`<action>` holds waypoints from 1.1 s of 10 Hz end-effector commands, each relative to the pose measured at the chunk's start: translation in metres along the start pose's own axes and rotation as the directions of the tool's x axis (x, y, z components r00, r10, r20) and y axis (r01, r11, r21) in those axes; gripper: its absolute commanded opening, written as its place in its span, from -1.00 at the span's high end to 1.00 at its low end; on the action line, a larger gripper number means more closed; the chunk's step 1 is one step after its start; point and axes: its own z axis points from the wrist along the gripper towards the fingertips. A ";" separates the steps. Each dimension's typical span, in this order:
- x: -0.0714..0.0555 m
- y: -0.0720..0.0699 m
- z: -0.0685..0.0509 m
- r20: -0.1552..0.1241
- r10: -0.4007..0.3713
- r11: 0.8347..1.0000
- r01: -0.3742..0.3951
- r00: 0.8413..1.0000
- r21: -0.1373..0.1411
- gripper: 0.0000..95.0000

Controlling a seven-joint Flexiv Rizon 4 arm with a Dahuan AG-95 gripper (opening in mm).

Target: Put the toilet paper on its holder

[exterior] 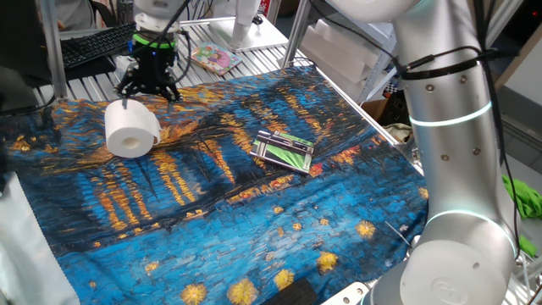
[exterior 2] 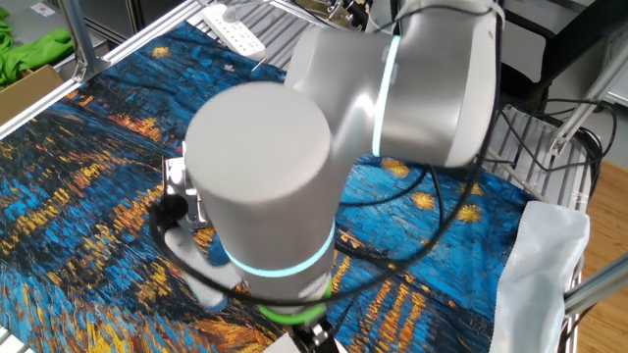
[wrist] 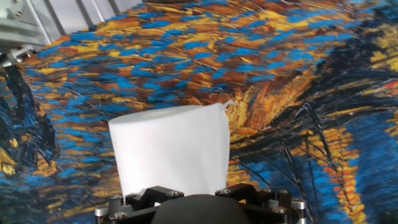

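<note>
While arm hides holder (exterior: 284,151) elsewhere, toilet paper (exterior: 131,129) below hand (exterior: 149,89)

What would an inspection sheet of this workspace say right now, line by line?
Surface: table under a blue-and-orange painted cloth.
Job's things: toilet paper on its side on the cloth; holder flat on the cloth, apart from the roll.
Clutter: booklet, power strip.
Gripper: gripper just above the roll; open, holding nothing.
Cables: black cables along the arm.
Surroundings: keyboard, green cloth, metal frame.
</note>
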 end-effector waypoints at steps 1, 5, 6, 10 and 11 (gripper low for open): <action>-0.001 0.006 0.002 0.001 0.011 1.000 -0.011 1.000 -0.004 -1.00; -0.008 0.022 0.010 0.013 0.025 1.000 -0.025 1.000 -0.008 -1.00; -0.008 0.024 0.012 0.015 0.027 1.000 -0.027 1.000 -0.008 -1.00; -0.010 0.026 0.021 0.027 0.043 0.999 -0.042 0.999 -0.026 -1.00; -0.010 0.026 0.021 0.029 0.046 0.998 -0.045 0.999 -0.032 -1.00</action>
